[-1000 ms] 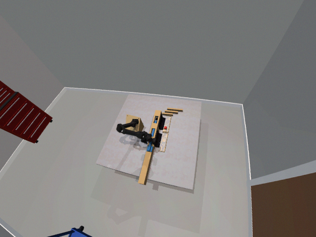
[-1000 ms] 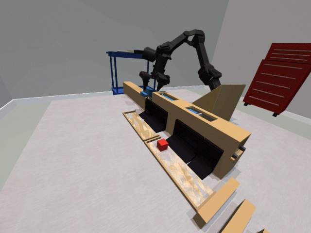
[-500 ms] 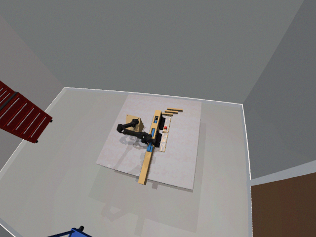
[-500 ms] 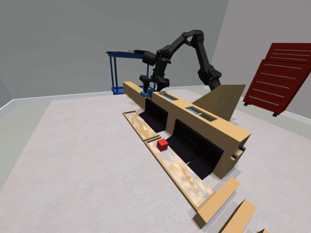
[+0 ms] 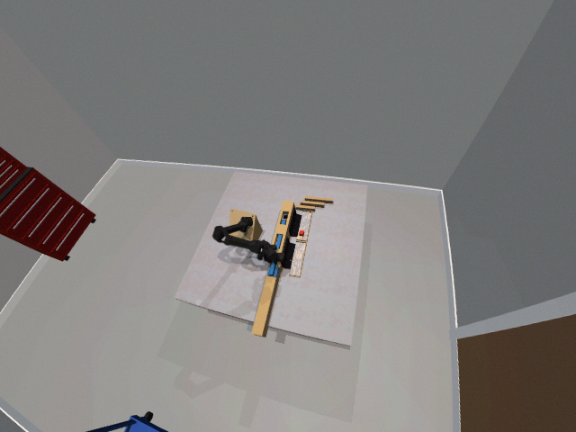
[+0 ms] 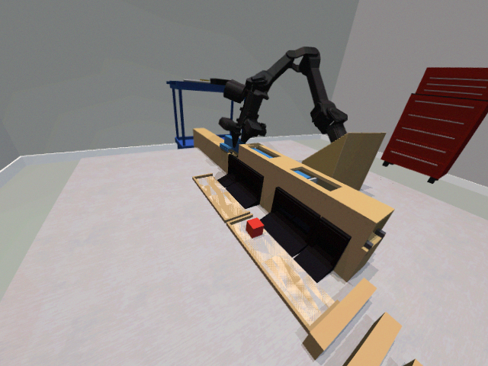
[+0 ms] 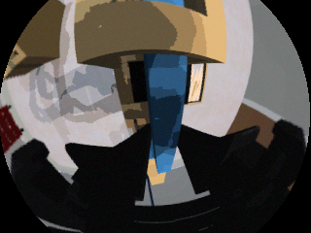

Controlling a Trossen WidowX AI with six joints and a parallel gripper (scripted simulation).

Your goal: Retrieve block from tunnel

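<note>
Read across the exterior view, with clock directions taken from its centre, a blue trolley [image 6: 197,85] [image 5: 144,425] stands at eleven o'clock, partly covered by the arm [image 6: 318,88] [image 5: 239,242] and cut off in the top view. The long wooden beam [image 6: 211,142] [image 5: 265,307] at ten meets the tunnel's far end; their join is hard to make out.

At twelve, the jaws [image 6: 239,144] [image 5: 278,261] point down, pinching the blue handle [image 6: 231,141] [image 5: 273,269] [image 7: 166,97] between their tips; the wrist view shows blue between both fingers, though the contact faces are hidden.

The red block [image 6: 255,227] [image 5: 301,232] sits at six, outside the covered tunnel [image 6: 299,165] [image 5: 287,206], on the light strip [image 6: 261,265] [image 5: 305,228] beside its black openings. Blue parts show through the roof slots; the rest inside is covered.

Loose rods [image 6: 346,316] [image 5: 319,200] lie on the surface [image 6: 137,255] [image 5: 325,283] around five, some cropped by the frame. A wooden wedge [image 6: 356,159] [image 5: 241,218] at three overlaps the arm's foot, and the red cabinet [image 6: 437,130] [image 5: 41,211] behind is cut off.
</note>
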